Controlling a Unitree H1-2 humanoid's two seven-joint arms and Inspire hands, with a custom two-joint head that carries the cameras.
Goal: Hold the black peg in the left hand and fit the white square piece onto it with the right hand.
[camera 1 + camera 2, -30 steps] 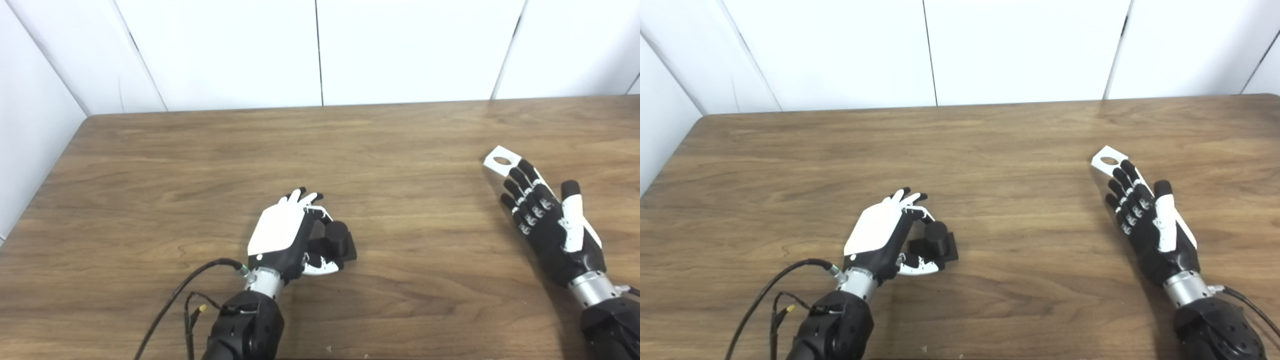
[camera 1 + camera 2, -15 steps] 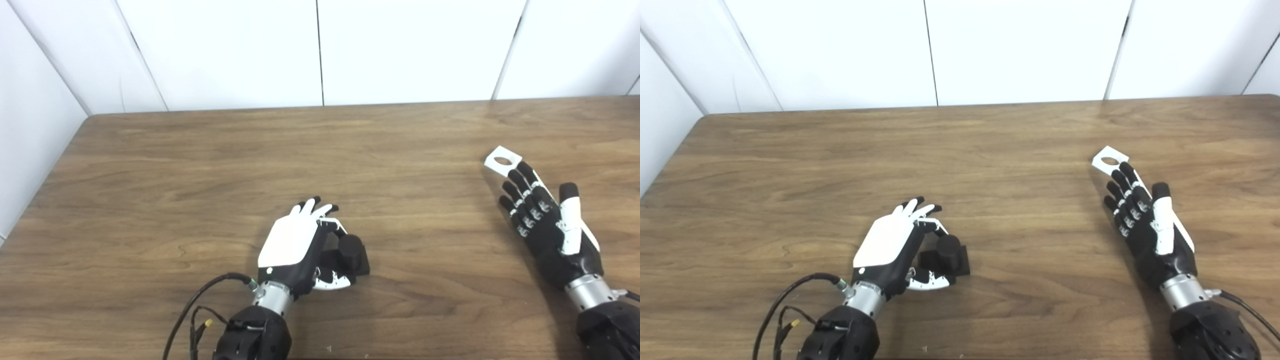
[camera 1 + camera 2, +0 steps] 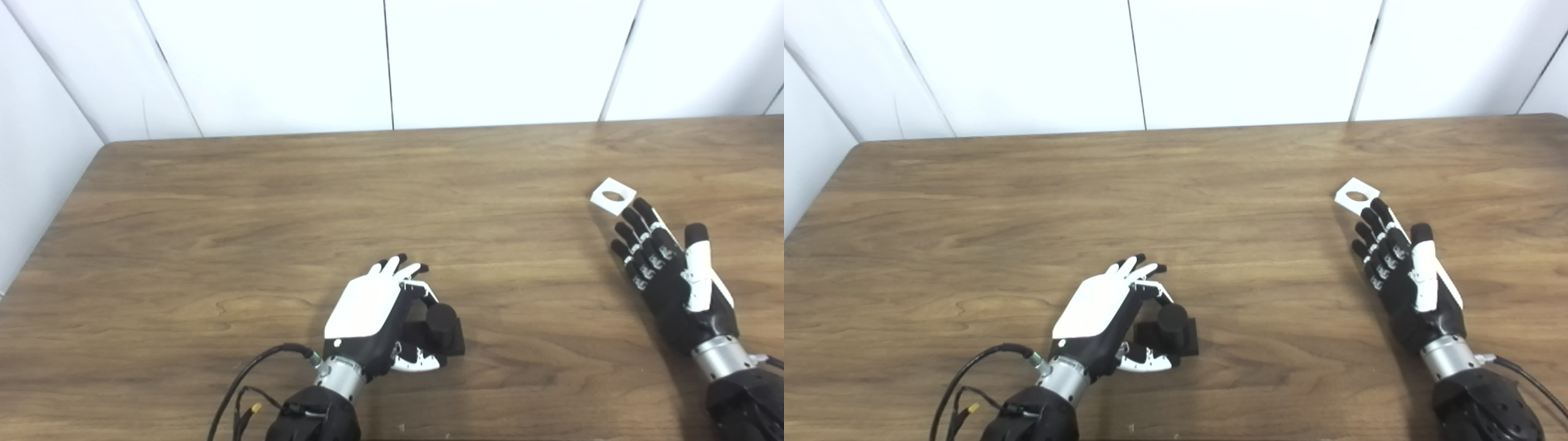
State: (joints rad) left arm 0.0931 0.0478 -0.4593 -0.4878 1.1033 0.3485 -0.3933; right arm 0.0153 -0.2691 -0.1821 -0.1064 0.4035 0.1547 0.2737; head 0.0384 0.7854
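We find the black cylindrical peg on its square black base (image 3: 442, 327) standing on the brown wooden table (image 3: 245, 202), near centre. The left hand (image 3: 373, 312) cups it, fingers and thumb loosely curled around; they grip it. The flat white square piece with a round hole (image 3: 610, 196) lies far right, just beyond the right hand's (image 3: 674, 275) fingertips. That hand is spread, holding nothing. We judge only the right hand's grasp pending; next, the right hand must pick up the piece.
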